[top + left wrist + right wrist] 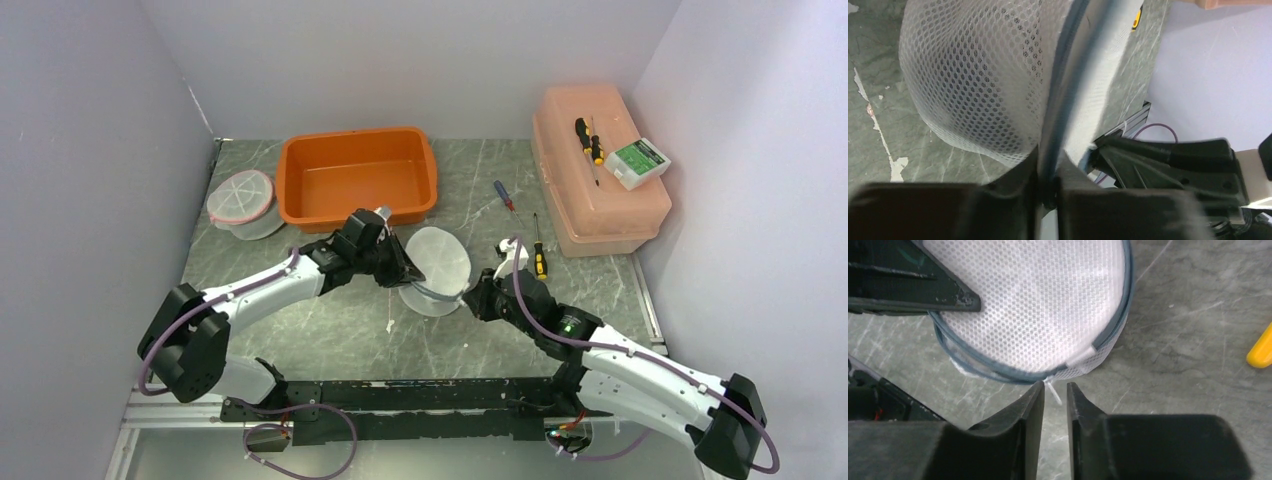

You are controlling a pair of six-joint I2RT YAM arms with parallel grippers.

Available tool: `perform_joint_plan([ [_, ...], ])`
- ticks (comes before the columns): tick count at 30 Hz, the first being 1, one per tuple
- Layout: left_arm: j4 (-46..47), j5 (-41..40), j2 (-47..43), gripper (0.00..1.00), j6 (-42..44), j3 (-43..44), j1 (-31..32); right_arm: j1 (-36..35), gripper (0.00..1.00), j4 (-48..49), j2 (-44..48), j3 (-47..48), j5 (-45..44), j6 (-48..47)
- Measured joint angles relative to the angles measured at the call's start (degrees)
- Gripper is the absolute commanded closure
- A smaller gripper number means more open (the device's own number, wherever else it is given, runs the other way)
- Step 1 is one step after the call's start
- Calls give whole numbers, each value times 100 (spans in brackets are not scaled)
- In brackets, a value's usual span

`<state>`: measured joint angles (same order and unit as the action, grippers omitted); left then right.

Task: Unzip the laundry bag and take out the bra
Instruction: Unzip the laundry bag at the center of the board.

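The left gripper (1049, 162) was clenched on the laundry bag (437, 258) by its rim, at the bench's (330, 330) middle. The right gripper (1054, 386) stood slightly released, jaws flanking the white zip pull (1054, 396).

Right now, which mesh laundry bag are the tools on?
The grey-rimmed bag in the middle: the left tool pinches its rim and the right tool sits at its zipper. The pink-rimmed bag lies untouched beside the orange tub.

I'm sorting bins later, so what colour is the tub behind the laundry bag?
Orange tub; the top external view shows it best.
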<state>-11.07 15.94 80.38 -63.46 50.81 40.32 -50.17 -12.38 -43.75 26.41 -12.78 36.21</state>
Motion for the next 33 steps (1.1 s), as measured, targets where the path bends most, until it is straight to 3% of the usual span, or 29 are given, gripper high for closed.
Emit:
perform_joint_plan([
  [3,92,122,0,34,79,-136,-20,31,37,-68,162,-7,94,-133],
  [4,118,166,0,28,101,-181,-24,37,21,-127,256,-7,125,-181],
  [5,122,208,0,26,118,-208,-28,37,15,-179,337,-4,133,-221],
  [12,-413,138,-452,18,549,-149,-28,37,14,-708,837,304,44,-518],
  [20,-1366,-922,-1231,18,1659,540,-31,37,16,-319,870,166,-179,-581],
  [27,-1279,-1209,-809,16,2999,798,-72,111,14,74,553,70,-136,-448],
  [33,-1187,-977,-120,17,3663,977,-155,802,14,448,636,-424,529,428],
])
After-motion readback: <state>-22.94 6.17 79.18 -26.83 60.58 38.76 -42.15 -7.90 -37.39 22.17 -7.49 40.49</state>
